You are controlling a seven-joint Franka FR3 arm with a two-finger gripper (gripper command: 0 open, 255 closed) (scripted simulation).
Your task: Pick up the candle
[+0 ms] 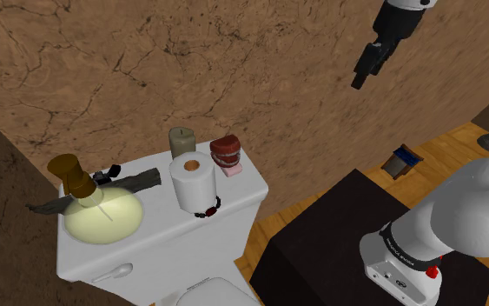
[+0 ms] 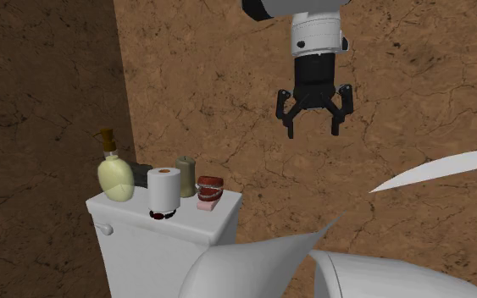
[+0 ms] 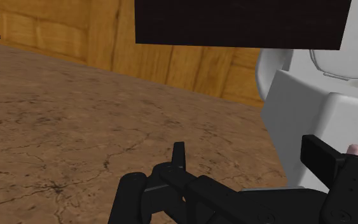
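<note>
The candle (image 1: 181,142) is a short olive-grey cylinder standing upright at the back of the white toilet tank lid (image 1: 242,187), between a toilet paper roll (image 1: 192,182) and a red-and-white set of false teeth (image 1: 226,155). In the second exterior view the candle (image 2: 185,176) stands behind the roll (image 2: 164,190). My black gripper (image 2: 315,131) hangs open and empty, high in the air, well above the tank and off to that view's right. In the shoulder view the gripper (image 1: 360,78) is high at the upper right, far from the candle. Its fingers (image 3: 179,156) stand apart in the wrist view.
A yellowish soap bottle (image 1: 103,213) with a brown pump and a dark flat object (image 1: 129,180) occupy the tank's other end. A brown wall rises right behind the tank. The dark stand (image 1: 338,252) sits beside the toilet on a wooden floor (image 1: 442,148).
</note>
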